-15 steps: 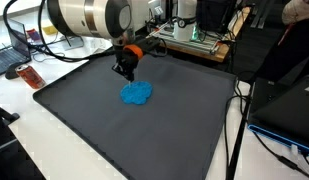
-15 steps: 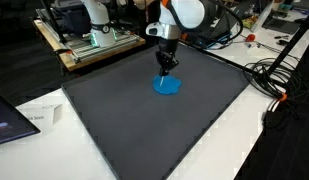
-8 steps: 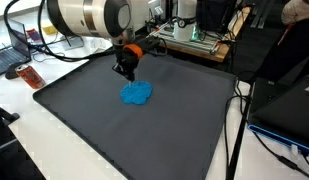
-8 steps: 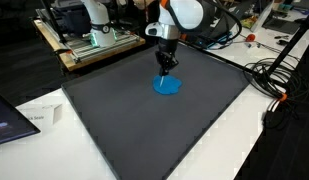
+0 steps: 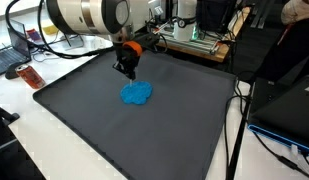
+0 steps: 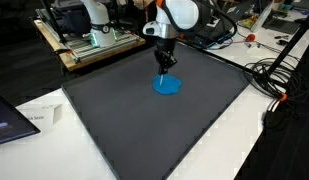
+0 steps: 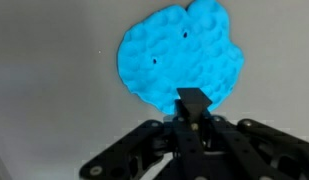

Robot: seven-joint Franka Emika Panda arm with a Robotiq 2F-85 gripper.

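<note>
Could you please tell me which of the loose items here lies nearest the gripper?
The blue lump on the dark mat, close by the shut gripper; the red item and the white card lie off the mat, well away.

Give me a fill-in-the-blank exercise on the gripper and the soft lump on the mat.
1. The lump lying on the dark mat is ____ in colour.
2. The gripper has its jaws ____.
3. In both exterior views the gripper hangs ____ the lump, with a thin stick in its grasp.

Missing words: blue; shut; above.
</note>
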